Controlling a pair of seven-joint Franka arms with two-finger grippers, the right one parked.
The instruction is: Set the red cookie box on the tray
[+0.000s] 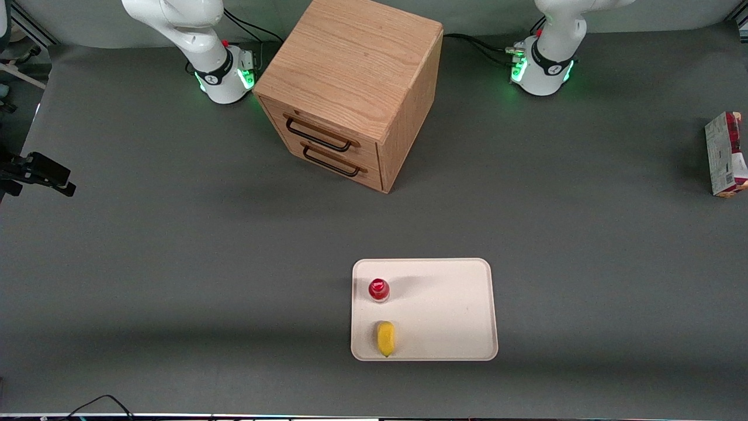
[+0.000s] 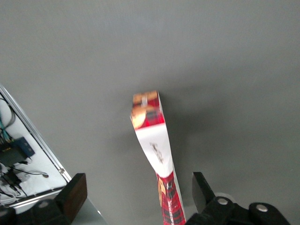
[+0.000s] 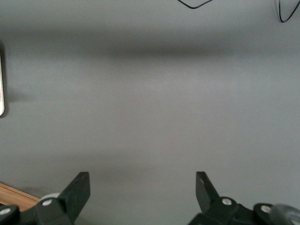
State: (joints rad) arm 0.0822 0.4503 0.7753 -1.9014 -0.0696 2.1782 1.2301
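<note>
The gripper (image 2: 136, 192) is seen only from the left wrist camera, where its two fingers (image 2: 75, 192) are spread wide with nothing held between them; it is poised above the grey table (image 2: 225, 65), and no contact is made with anything. Directly below it, and running from between the fingers outward, the red cookie box (image 2: 157, 154) is found standing on a narrow edge, its long axis lying roughly at right angles to the line that joins the two fingertips. That relation is the one on which the coming move is judged to turn: the thin width of the box already sits across the gap, so a straight descent would probably be enough for the fingers to close on its flat faces. The nearer end of the box is cut off between the fingers, so how far it reaches under the hand cannot be told. In the front view the box (image 1: 724, 153) is partly cropped at the working arm's end of the table, and the hand itself is not shown there. Well apart from the box, toward the middle of the table and nearer the front camera, the tray (image 1: 450, 304) is set, with a red-capped bottle (image 1: 378, 289) and a yellow object (image 1: 385, 338) already on it; a bare stretch is left beside them. A wooden cabinet (image 1: 350, 88) stands farther from the camera than the tray.
</note>
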